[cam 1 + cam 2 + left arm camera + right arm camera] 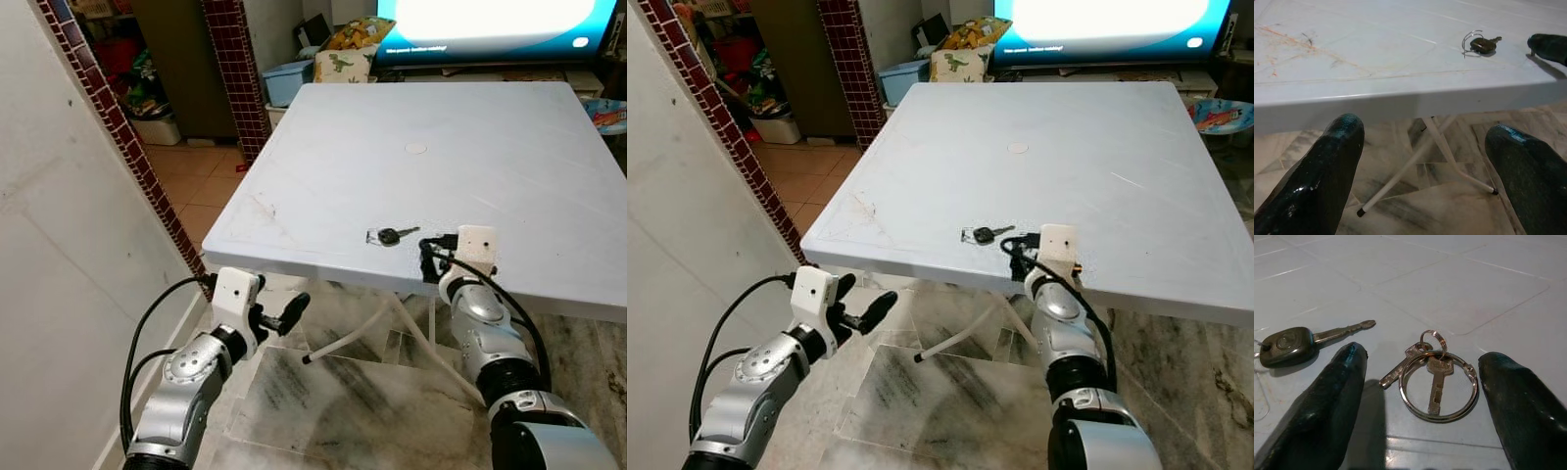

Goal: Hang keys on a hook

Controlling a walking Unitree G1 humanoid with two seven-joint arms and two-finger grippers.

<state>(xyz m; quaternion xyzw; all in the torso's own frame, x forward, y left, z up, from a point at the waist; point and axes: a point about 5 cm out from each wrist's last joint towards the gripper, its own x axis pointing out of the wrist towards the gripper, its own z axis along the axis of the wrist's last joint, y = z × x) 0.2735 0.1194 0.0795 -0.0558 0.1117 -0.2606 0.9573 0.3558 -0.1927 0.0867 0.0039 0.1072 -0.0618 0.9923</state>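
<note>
Jaws wide, the right gripper (1418, 382) straddles the key ring (1439, 387) beside the black-headed key (1288, 345); nothing gripped, hanging remains entirely undone.

Silver keys (1432, 377) on large ring, flat on table, beside black-headed key (1290, 345)

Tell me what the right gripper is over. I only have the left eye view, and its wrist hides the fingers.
Observer: The right gripper has its fingers apart on either side of a key ring carrying two small keys, flat on the table.
Operator: Is that the black key I see?
Observer: No, the black-headed key lies apart from the ring, outside one finger.
Operator: And the left gripper?
Observer: The left gripper is open, in front of the table's edge and facing it.
</note>
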